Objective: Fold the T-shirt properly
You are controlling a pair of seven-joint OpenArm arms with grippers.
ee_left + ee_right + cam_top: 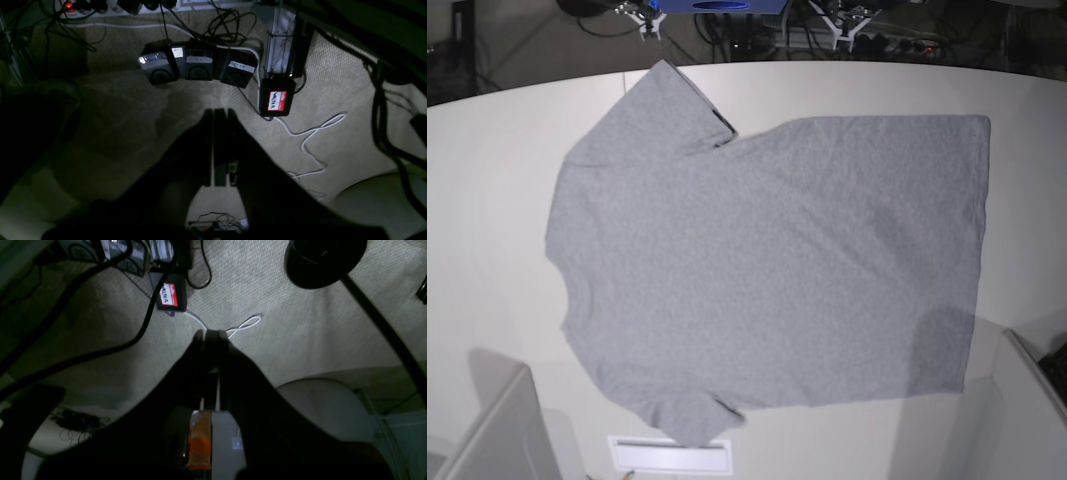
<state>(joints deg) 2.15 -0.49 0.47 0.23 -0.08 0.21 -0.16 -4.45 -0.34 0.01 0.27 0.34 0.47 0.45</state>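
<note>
Both pairs of jaws are shut tight and hold nothing. The left gripper (218, 113) and right gripper (210, 335) hang over carpet (300, 333), far from the T-shirt (767, 270), which lies flat on the table (487, 200). A white cable (310, 140) and black boxes (196, 65) lie just past the jaws, and I think an arm could snag them.

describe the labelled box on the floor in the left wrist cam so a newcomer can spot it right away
In the left wrist view, start from the beige carpet and the row of dark boxes near the top. Just right of that row, at the foot of a pale upright rail, lies a black box. It alone carries a red-and-white name sticker with handwriting, with a white cable trailing from it.
</note>
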